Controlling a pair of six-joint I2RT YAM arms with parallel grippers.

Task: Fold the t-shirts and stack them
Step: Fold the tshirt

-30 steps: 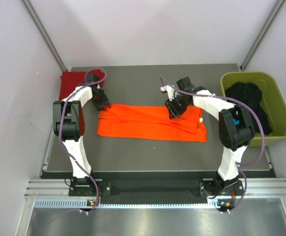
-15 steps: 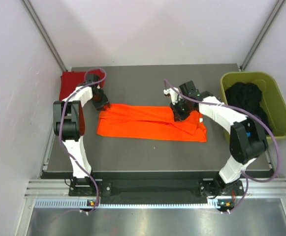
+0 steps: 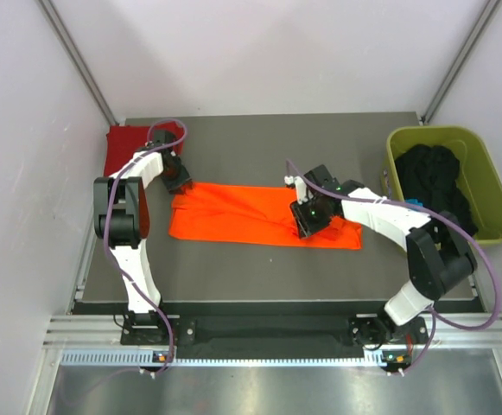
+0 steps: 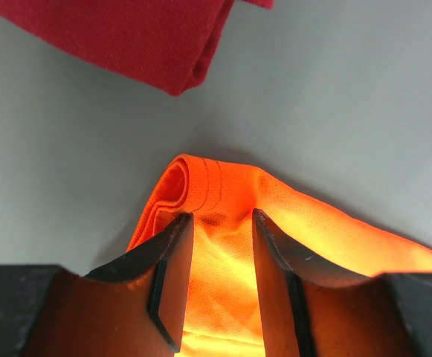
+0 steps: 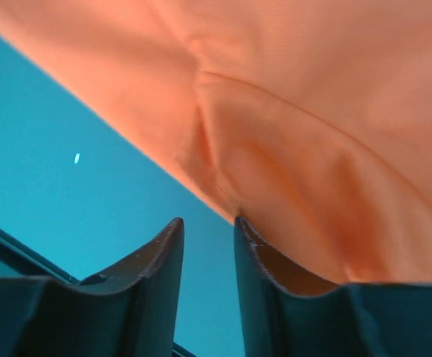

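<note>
Between the fingers of the left gripper (image 4: 219, 217), a bunched corner of the orange t-shirt (image 4: 223, 186) fills the gap, but this gripper is still part open around the cloth just behind its stitched hem. The right gripper (image 5: 208, 223) has its fingers a little apart. Only bare table shows in the slit, and the orange cloth lies against the outer side of one finger, so I judge that it holds nothing.

Seen from above, the orange t-shirt lies as a long folded band across the middle of the table (image 3: 251, 138), with one gripper at its left end and the other over its right part. The dark red t-shirt (image 3: 121, 143) lies folded at the far left corner. The olive tub (image 3: 397, 143) at the right holds dark clothes (image 3: 436, 173).

The shirt is light, soft and limp. It will probably sag and slip, so it is better to pinch all layers at a corner or hem, at both ends together.

The right arm hides part of the band. Sleeves, collar and the number of layers cannot be made out.
</note>
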